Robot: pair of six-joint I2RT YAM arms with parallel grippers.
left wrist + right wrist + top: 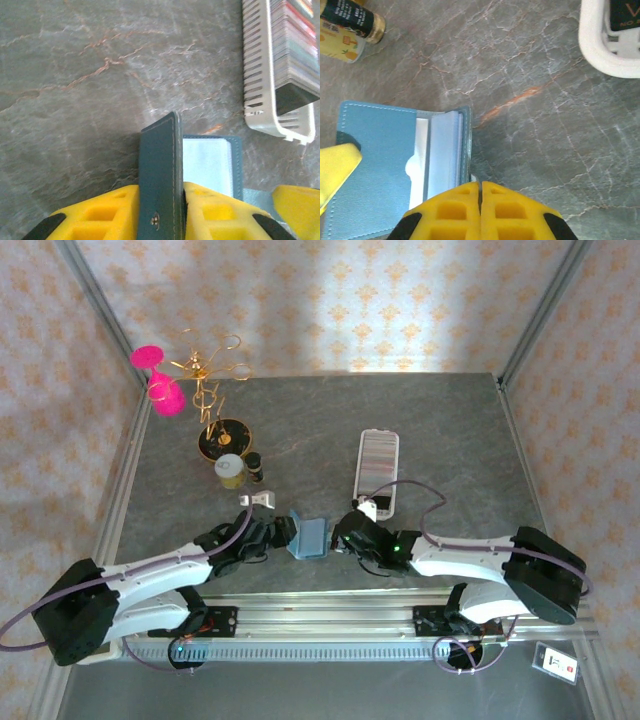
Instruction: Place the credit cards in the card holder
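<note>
The task is at its opening stage: as far as can be seen, no card has reached the card holder point(159, 155). The credit cards point(295, 50) stand packed on edge in the white tray point(257, 100), which lies on the worktop point(75, 75) beyond the holder and to its right. The holder sits near the front middle of the worktop, between the two arms, and is held open. The left end effector point(159, 205) has its yellow fingers point(122, 200) closed narrow on the teal cover, holding that flap upright with the clasp stud showing between them. Beside the raised flap the paler blue inside lies flat, and its clear pockets look empty. The right end effector point(480, 200) is shut, fingertips pressed together, at the opposite edge of the holder. Whether it pinches that edge, pins it down or merely touches it I cannot tell, and it carries no card.

What looks done is the opening and steadying of the holder. Nearly everything else is left — an arm has to go to the tray, draw a card from the row, bring it back and slide it into a pocket — then repeat for the others
</note>
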